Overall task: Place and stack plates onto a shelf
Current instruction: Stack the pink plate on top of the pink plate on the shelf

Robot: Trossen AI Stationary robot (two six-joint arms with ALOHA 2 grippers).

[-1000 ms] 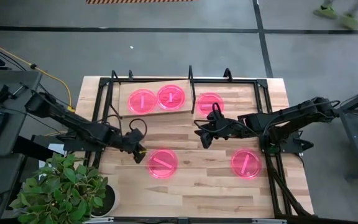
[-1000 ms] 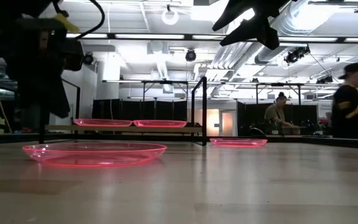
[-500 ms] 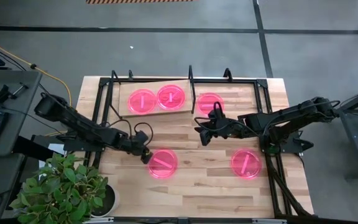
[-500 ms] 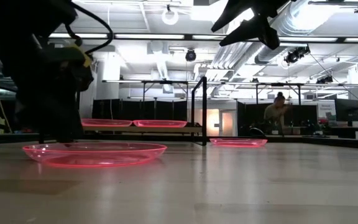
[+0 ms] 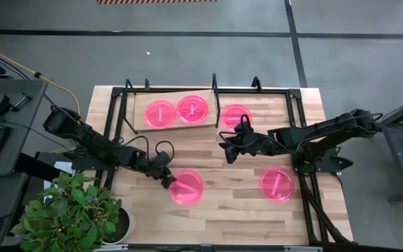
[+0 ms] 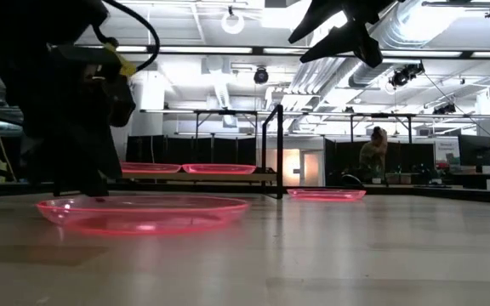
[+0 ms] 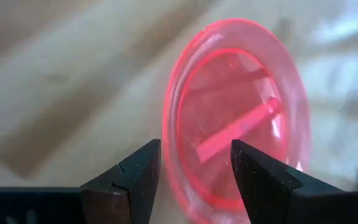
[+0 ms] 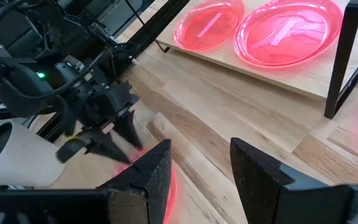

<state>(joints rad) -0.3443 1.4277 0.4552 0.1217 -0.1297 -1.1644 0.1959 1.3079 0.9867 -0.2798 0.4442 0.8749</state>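
Note:
Two pink plates (image 5: pixel 159 113) (image 5: pixel 192 108) lie side by side on the light-wood shelf (image 5: pixel 175 124). A third plate (image 5: pixel 236 115) rests on the table just right of the shelf. Two more lie flat nearer the front, one (image 5: pixel 186 186) (image 6: pixel 143 212) left of centre and one (image 5: pixel 277 183) to the right. My left gripper (image 5: pixel 168 180) (image 7: pixel 194 146) is open, low at the left rim of the left-of-centre plate. My right gripper (image 5: pixel 227 152) (image 8: pixel 201 146) hangs open above the table's middle with nothing between its fingers. My left gripper stands astride the plate's left rim (image 7: pixel 169 168), one finger (image 7: pixel 260 180) over the inside and the other (image 7: pixel 132 180) outside. It comes slanting down from the table's left. The plate lies flat on the table. Whether a finger touches the rim I cannot tell.
The shelf's black tube frame (image 5: pixel 215 91) stands at the back, with an upright post (image 8: pixel 344 56) near my right arm. A potted plant (image 5: pixel 75 210) sits at the table's near left corner. A person (image 6: pixel 373 157) stands in the room behind.
My left gripper has come down and moved toward the table's right and near edge, up to the left-of-centre plate's rim. That plate has slid a little toward the right, staying flat on the table.

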